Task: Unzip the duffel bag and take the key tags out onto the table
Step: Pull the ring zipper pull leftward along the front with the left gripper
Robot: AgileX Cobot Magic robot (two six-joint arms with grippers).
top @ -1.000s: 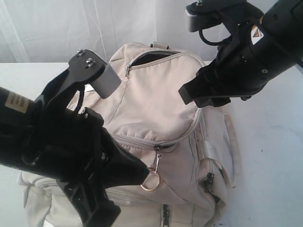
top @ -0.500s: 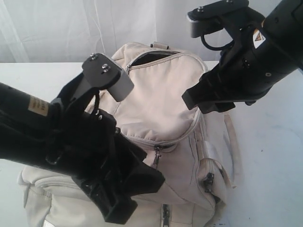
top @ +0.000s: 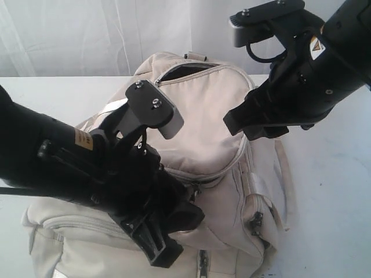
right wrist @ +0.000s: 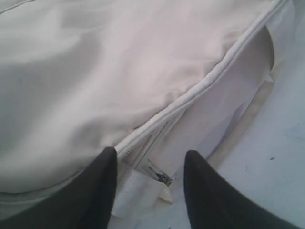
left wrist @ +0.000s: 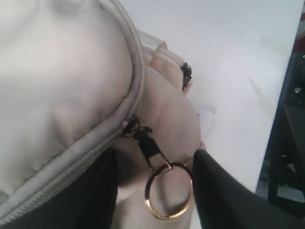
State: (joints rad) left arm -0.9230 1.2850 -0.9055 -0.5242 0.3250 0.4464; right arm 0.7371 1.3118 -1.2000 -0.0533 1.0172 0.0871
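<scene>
Table [top: 46,92] carries the bag [top: 197,121] at near centre. Far pocket [top: 188,69] gapes a little, showing dark lining only; front zip [left wrist: 86,152] is shut. Key tags unseen, presumably inside.

Right gripper [right wrist: 148,160] hangs over the bag's right side, jaws apart, empty.

Left gripper [left wrist: 153,162] is the nearer one, low at the front zip. Its jaws stand apart with the ring [left wrist: 169,191] between them, unclamped; the pull hangs toward the near edge.

Cream duffel bag [top: 197,116] is seen laid on the white table [top: 336,191]; upper pocket zip [top: 185,68] partly opened, dark lining shown. Curved front zip [left wrist: 136,71] appears closed, gold ring [left wrist: 169,191] hung from its puller
</scene>
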